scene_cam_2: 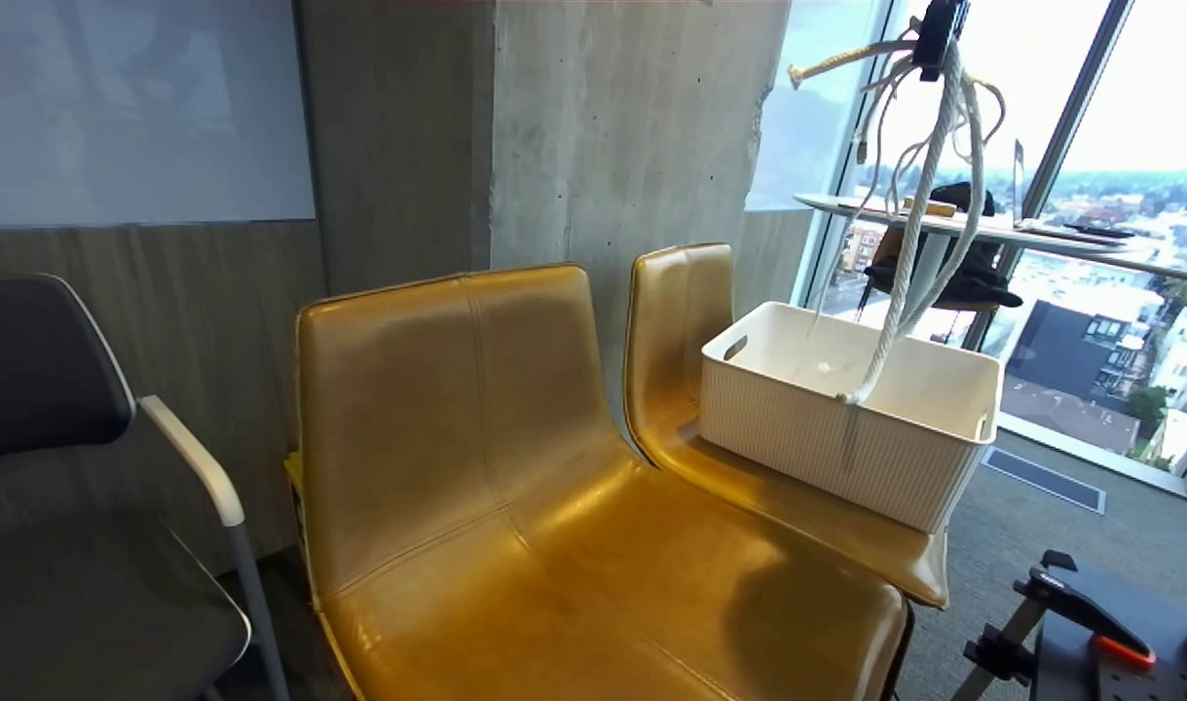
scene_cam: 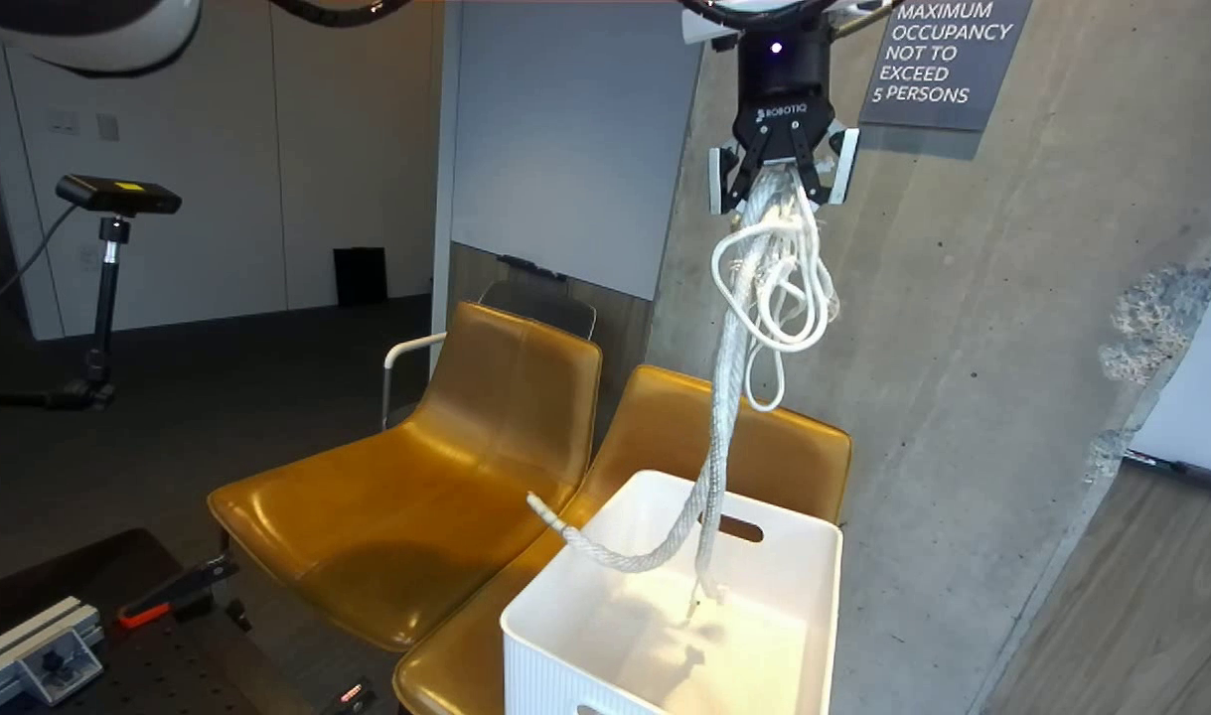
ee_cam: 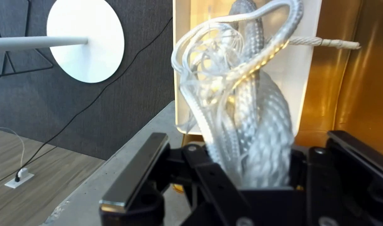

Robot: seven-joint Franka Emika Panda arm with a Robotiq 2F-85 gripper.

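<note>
while my gripper [scene_cam: 777,195] hangs above the box [scene_cam_2: 778,428], it holds a bunch of white rope [scene_cam: 726,387], its fingers [scene_cam: 842,167] standing on either side of the bundle. from my grip the thick strands drop toward the box, and thinner cord curls into loops [ee_cam: 296,14] just below me. in the wrist view, one bound end [ee_cam: 339,43] of the rope reaches out past the box's rim; another strand hangs down within the opening, though i cannot tell whether it touches the bottom. in an exterior view, a stiff end [scene_cam_2: 851,58] juts out sideways beside my gripper.

the box sits on a gold chair [scene_cam_2: 686,316], and a second gold chair [scene_cam_2: 457,419] stands just beside that one. behind them rises a concrete pillar [scene_cam: 963,477] with a dark sign [scene_cam: 938,67] on it. in an exterior view i also see a gray chair [scene_cam_2: 38,370] with a pale armrest, well apart from the box.
</note>
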